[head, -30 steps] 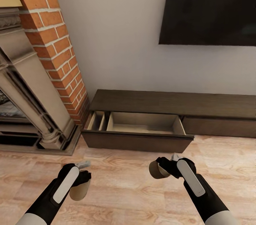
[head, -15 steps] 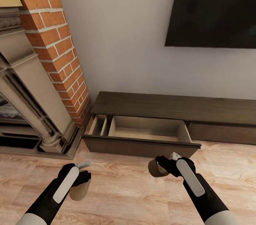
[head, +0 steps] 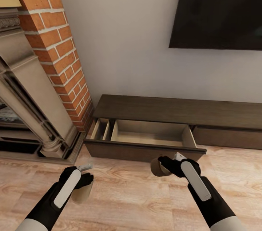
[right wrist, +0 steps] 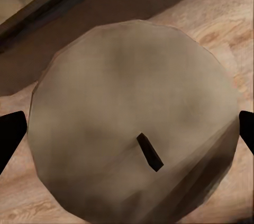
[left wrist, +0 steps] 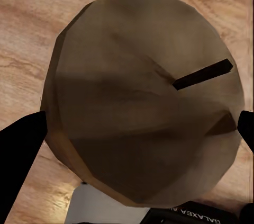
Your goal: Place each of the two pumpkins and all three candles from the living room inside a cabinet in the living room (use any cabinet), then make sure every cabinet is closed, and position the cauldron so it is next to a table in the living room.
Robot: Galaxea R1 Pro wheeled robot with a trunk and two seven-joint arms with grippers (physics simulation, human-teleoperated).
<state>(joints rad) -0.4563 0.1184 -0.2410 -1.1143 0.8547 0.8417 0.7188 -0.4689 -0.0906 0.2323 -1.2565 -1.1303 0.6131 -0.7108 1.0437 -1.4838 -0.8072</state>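
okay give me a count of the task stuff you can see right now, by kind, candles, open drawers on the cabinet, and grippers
Candles: 2, one in the left gripper at, one in the right gripper at
Open drawers on the cabinet: 1, at
Grippers: 2
Total: 5

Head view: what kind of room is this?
Most likely a living room: a brick fireplace, a dark wall-mounted screen, and under it a low wooden cabinet with one drawer pulled open.
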